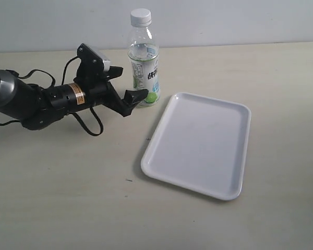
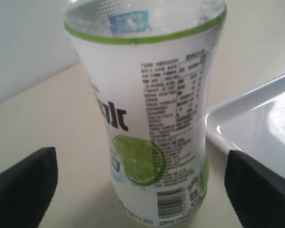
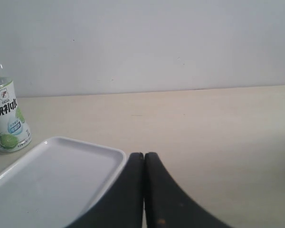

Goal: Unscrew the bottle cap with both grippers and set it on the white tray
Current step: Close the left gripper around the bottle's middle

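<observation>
**Exterior view.** We find the bottle (image 1: 144,62) standing upright at upper centre of the frame, close to the pale wall (image 1: 224,21) behind the surface (image 1: 68,208). The bottle cap (image 1: 141,16) sits on its neck. The white tray (image 1: 161,174) lies flat at centre right, set at a slant, with its upper-left corner just beside the bottle base and a narrow strip of surface between them. The left gripper (image 1: 126,86) reaches in from the left edge at the height of the bottle's label. Its jaws are released, one in front of the bottle's lower body and one to the left of it. A black cable (image 1: 91,127) loops under the arm onto the surface. Nothing stands between the bottle and the tray.

**Left wrist view.** We see the labelled body of the bottle filling the gap between the two spread jaws. Bare surface shows between each jaw tip and the bottle, so no contact is made. A corner of the tray shows beside the bottle.

**Right wrist view.** The right gripper (image 3: 143,190) has its jaws clenched against each other, with nothing between them. They show beside the right rim of the tray. The bottle stands beyond the tray's far corner, near the wall, its top cut off by the frame edge.
</observation>
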You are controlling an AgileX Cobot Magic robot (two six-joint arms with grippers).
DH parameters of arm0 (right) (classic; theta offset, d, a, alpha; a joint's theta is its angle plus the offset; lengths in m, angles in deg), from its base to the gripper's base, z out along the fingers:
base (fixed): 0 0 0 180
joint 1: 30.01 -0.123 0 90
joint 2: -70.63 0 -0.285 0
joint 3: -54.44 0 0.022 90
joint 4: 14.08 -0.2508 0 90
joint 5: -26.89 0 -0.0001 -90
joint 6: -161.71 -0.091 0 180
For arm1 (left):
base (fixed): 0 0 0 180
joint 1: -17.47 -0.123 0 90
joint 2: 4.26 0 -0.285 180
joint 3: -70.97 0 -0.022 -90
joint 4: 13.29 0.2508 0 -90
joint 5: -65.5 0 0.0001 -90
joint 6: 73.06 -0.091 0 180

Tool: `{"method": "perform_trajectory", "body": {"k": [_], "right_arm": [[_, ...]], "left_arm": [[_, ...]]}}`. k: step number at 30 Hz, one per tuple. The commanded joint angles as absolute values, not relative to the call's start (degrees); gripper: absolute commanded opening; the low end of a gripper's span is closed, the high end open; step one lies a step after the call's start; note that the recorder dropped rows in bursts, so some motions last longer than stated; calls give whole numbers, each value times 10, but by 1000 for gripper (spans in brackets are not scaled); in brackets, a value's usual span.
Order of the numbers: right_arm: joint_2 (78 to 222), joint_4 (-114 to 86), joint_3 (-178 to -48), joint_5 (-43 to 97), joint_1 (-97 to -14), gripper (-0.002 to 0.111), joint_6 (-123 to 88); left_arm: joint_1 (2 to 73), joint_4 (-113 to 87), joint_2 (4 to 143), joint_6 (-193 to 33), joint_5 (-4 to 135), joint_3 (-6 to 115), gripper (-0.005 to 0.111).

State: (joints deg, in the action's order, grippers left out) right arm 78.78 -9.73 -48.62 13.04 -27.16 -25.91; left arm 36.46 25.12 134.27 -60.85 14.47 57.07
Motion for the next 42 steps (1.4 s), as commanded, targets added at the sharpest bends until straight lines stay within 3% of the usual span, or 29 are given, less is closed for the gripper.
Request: {"method": "perform_trajectory", "body": {"k": [1,11,42], "right_arm": [[784,-97,-483,134,-269,0,-259],[784,-97,-483,134,-269,0,-259],[784,-97,-483,134,-269,0,-259]], "left_arm": [[369,248,1363,-587,135,589,91],[369,254,1370,-551,83,599,91],[396,240,1421,-546,105,668,90]]}}
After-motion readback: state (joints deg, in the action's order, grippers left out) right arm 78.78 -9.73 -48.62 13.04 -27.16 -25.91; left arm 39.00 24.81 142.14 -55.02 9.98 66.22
